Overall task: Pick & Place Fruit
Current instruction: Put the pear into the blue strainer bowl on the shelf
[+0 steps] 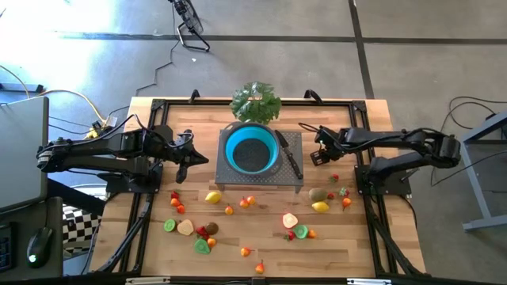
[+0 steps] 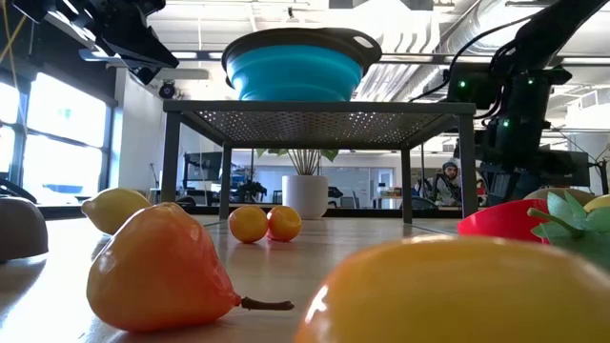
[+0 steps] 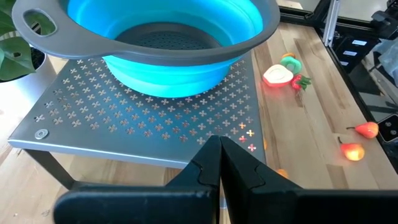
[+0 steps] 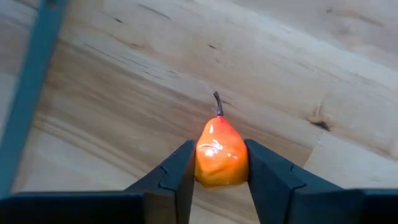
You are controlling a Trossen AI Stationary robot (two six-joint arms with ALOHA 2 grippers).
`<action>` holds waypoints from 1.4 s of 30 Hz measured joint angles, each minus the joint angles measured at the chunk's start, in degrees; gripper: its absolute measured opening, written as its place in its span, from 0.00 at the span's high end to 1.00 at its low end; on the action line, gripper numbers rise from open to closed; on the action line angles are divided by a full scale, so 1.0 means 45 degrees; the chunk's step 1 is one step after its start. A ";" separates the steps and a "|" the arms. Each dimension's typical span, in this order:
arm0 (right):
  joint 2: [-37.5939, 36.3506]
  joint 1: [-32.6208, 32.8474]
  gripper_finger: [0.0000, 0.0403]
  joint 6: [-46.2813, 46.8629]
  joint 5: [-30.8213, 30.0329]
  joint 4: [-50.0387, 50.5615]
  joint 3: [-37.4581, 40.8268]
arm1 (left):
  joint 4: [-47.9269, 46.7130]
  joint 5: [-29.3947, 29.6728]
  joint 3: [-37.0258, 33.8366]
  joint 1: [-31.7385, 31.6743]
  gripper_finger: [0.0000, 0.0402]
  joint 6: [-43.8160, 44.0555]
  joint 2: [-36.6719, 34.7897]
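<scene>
Gripping a small orange-red toy pear (image 4: 220, 152) between its two dark fingers, the right gripper (image 4: 219, 167) hovers above bare wooden tabletop (image 4: 155, 56), just beside the perforated grey metal stand (image 1: 287, 179). The collapsible blue bowl (image 1: 251, 148) on that stand looks empty — nothing delivered yet. Other scattered toy fruits (image 1: 212, 197) lie on the table. The left gripper (image 3: 219, 163) waits, fingers pressed together, on the bowl's far side.

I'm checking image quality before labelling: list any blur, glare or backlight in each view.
Low view: the nearest yellow fruit is badly out of focus; bright windows glare at far left. High view: sun glare washes the floor at top left. Right wrist view: the wooden table is motion-smeared, while the orange pear in the right gripper stays sharp.
</scene>
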State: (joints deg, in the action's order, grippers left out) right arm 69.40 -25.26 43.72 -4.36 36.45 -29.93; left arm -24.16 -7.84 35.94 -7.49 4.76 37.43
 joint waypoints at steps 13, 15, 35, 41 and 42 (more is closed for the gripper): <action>-0.3225 0.0000 0.71 -0.0134 -0.0070 0.0091 -0.0996 | 0.0005 -0.0039 0.0000 0.0000 1.00 0.0000 0.0000; -0.3747 0.0000 0.71 -0.0313 -0.0107 0.0049 -0.1278 | 0.0005 -0.0034 0.0000 0.0000 1.00 0.0004 0.0000; -0.5892 0.0577 0.71 -0.2647 -0.0363 -0.5225 -0.2463 | 0.0005 0.0019 0.0000 -0.0002 1.00 0.0004 -0.0004; -0.5318 0.1346 0.71 -0.3115 -0.0378 -0.7275 -0.2463 | 0.0005 0.0017 0.0000 0.0000 1.00 0.0004 -0.0002; -0.5148 0.1508 0.71 -0.3132 -0.0376 -0.7584 -0.2464 | 0.0005 0.0015 0.0000 -0.0004 1.00 0.0004 -0.0004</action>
State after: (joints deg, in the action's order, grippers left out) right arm 46.23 -18.47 29.63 -6.05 2.32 -41.02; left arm -24.14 -7.77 35.94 -7.51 4.78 37.41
